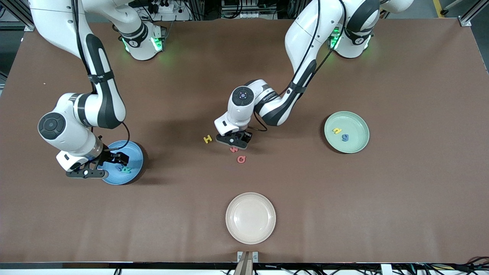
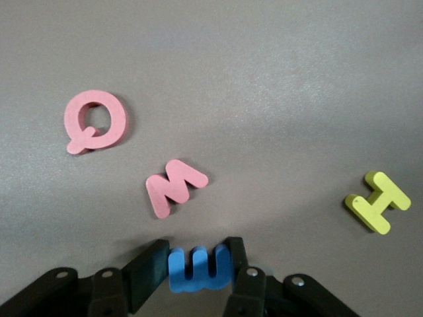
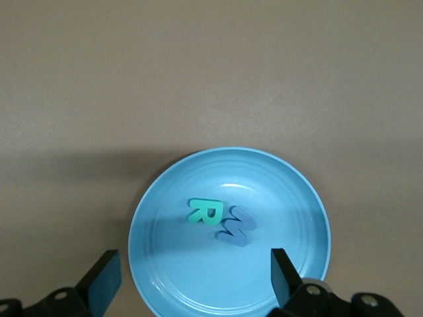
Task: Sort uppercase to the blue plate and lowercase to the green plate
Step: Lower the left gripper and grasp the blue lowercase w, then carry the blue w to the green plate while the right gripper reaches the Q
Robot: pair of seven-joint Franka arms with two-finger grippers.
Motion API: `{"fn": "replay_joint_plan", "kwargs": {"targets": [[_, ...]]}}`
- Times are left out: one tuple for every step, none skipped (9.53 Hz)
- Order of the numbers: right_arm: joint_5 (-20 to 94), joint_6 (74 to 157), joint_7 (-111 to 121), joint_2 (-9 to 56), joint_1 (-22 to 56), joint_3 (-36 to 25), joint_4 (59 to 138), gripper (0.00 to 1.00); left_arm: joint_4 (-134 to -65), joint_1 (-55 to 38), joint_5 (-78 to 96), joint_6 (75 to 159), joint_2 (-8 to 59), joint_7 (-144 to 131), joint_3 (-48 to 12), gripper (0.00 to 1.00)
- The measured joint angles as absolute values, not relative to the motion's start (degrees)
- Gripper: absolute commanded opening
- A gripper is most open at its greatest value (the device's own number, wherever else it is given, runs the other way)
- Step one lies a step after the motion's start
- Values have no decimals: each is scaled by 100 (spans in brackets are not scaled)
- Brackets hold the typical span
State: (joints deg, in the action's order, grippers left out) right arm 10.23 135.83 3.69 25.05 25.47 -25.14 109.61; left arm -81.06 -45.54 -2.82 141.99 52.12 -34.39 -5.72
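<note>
Left gripper (image 2: 197, 264) down mid-table, nipped onto the blue m (image 2: 198, 267) beside the red w (image 2: 175, 187): lift straight, then across to the green plate (image 1: 359, 147); right gripper (image 3: 192, 281) waiting wide, empty, over the blue plate (image 3: 291, 191).

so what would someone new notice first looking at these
Probably the left gripper at mid-table, shut on a blue m, with the red w, red Q and yellow H loose beside it. Next, the right gripper hanging open over the blue plate, which holds a green R and blue M.
</note>
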Motion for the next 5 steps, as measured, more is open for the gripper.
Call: {"fn": "replay_joint_plan", "kwargs": {"targets": [[1038, 13580, 369, 2495, 2552, -2497, 10911, 100, -8054, -4549, -282, 13979, 5207, -3439, -571, 35], [1047, 13580, 369, 2476, 2570, -2468, 10864, 100, -8000, -4542, -282, 13729, 5187, -3439, -570, 35], [1052, 13580, 366, 2452, 2599, -2434, 10793, 100, -7970, -4528, -282, 13526, 5152, -3439, -568, 35], [1053, 13575, 363, 2438, 2611, -2417, 10719, 100, -7966, -4488, -282, 13351, 5110, -3438, -567, 35], [1056, 13570, 363, 2436, 2610, -2414, 10683, 100, -7961, -4440, -282, 13213, 5062, -3397, -566, 35]]}}
